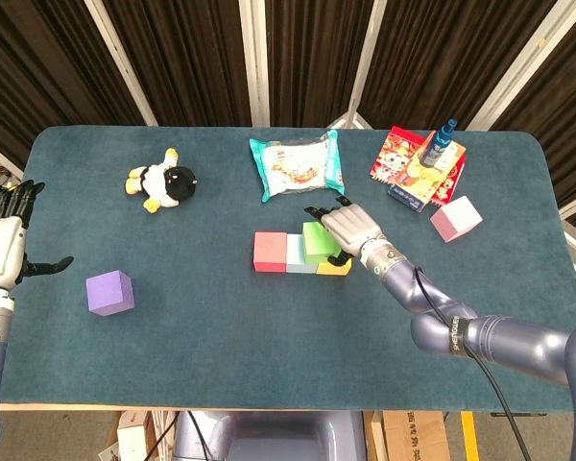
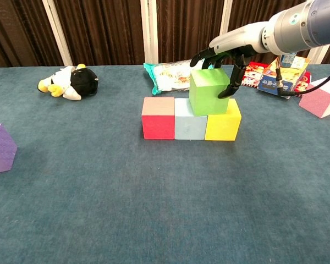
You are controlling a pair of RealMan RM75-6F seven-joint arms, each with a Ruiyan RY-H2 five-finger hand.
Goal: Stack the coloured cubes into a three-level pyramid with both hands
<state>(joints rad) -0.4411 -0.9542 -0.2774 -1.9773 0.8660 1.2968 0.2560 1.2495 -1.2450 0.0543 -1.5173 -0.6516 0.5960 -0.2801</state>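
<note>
Currently the right hand (image 2: 223, 58) is opening at the right side of the green cube (image 2: 208, 92) to let it go, the cube resting across the pale blue cube (image 2: 190, 126) and yellow cube (image 2: 223, 126), while the purple cube (image 1: 109, 292) lies near the spread left hand (image 1: 2, 252), at its 3 o'clock.

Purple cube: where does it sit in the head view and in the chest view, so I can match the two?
Head view: the purple cube sits at lower left on the table, alone, near the left hand.
Chest view: the purple cube is cut off by the left edge, at mid-height.
Shared landmark: the penguin plush, lying behind the cube, further from the robot.
</note>
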